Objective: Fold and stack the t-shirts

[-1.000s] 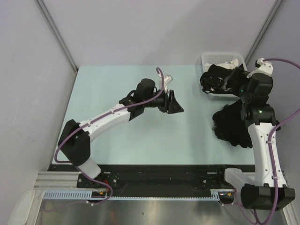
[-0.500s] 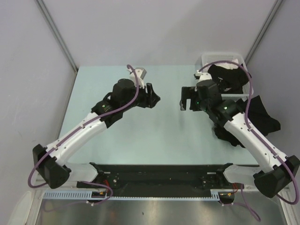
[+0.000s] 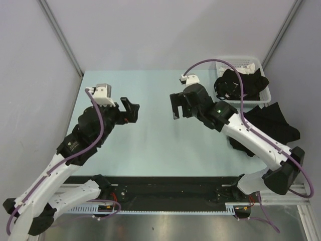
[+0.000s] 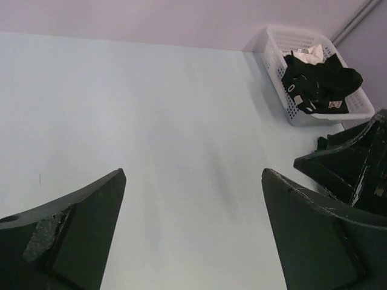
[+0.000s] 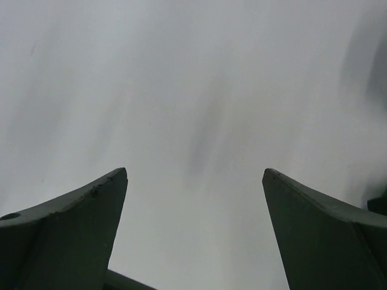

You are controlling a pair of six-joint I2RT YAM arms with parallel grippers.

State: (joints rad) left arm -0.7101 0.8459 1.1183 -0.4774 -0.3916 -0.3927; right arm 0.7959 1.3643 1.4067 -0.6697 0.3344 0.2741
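Observation:
Several black t-shirts [image 3: 239,84] lie bunched in the white basket [image 3: 269,92] at the far right, and the left wrist view shows this pile [image 4: 317,81] too. Another black t-shirt [image 3: 276,120] lies crumpled on the table just in front of the basket, partly under the right arm. My left gripper [image 3: 129,111] hovers open over the left-centre of the table with nothing between its fingers [image 4: 193,173]. My right gripper [image 3: 176,105] faces it over the centre, open and empty [image 5: 195,172], away from both piles.
The pale green table [image 3: 150,145] ends at grey walls behind and on both sides. The slotted basket wall [image 4: 279,78] stands at the far right corner. The right arm's black gripper [image 4: 351,163] shows at the right edge of the left wrist view.
The right arm swung left from the basket to the table's centre. The left arm drew back toward the near left, and its jaws opened wider.

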